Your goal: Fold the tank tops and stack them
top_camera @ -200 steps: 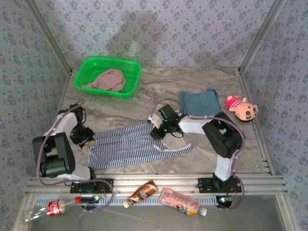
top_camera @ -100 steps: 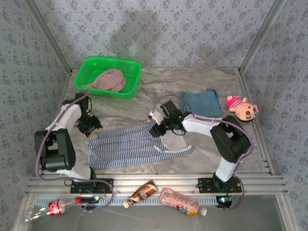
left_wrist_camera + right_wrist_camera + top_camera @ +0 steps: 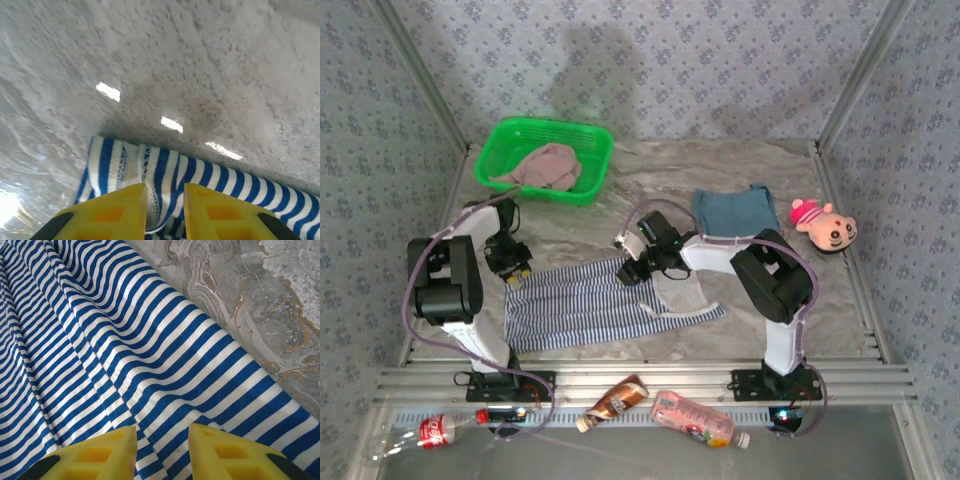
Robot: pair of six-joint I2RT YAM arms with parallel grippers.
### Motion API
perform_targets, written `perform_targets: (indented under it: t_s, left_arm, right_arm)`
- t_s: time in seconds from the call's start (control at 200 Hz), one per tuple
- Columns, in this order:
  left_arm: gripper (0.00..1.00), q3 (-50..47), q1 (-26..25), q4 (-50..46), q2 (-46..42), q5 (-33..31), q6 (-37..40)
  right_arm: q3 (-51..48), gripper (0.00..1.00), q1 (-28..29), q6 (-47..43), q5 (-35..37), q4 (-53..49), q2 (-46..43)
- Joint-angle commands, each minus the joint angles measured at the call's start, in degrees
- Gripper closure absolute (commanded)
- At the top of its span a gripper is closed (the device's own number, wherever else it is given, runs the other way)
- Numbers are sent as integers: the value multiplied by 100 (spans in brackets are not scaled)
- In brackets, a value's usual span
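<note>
The navy-and-white striped tank top [image 3: 580, 305] lies spread flat across the table's front middle. My left gripper [image 3: 510, 268] is at its far left corner; in the left wrist view a raised fold of striped cloth [image 3: 165, 170] sits between the still-open yellow fingers of the left gripper [image 3: 165, 202]. My right gripper [image 3: 632, 268] rests on the top's far edge near the middle, and in its wrist view the right gripper [image 3: 162, 442] stands open over flat striped cloth [image 3: 125, 340]. The teal-blue tank top [image 3: 735, 212] lies folded at the back right. The dusty pink tank top [image 3: 545, 165] is crumpled in the basket.
The green basket [image 3: 520, 130] stands at the back left. A pink plush toy [image 3: 823, 225] lies right of the teal top. Three bottles [image 3: 615, 400] [image 3: 692, 420] [image 3: 435, 430] lie below the rail at the near edge. Bare marbled table [image 3: 260, 300] lies beyond the striped edge.
My left gripper has moved away from me to the striped top's far left corner and its jaws have narrowed over cloth. The right gripper has slid left along the far edge.
</note>
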Motion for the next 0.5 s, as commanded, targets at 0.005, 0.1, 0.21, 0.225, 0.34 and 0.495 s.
perform_targets:
  t_s: [0.005,0.1,0.21,0.225,0.34,0.495]
  left_arm:
    - [75,159,7,-336,183,-421,300]
    - [77,102,3,-325,277,-454,347]
    - [77,69,16,-307,351,-472,412]
    - [78,74,21,-310,367,-484,424]
    - [86,134,87,-340,388,-695,516]
    - [96,157,290,-445,364,-987,727]
  right_arm:
    - [-115,66,48,49,74,-152,39]
    - [-262,67,72,16,64,-156,-52]
    - [-403,68,105,-106,-65,-185,-159]
    - [-423,68,113,-121,-92,-171,-177]
    - [-559,71,178,-319,-29,-342,-260]
    - [-853,77,197,-414,153,-457,-431]
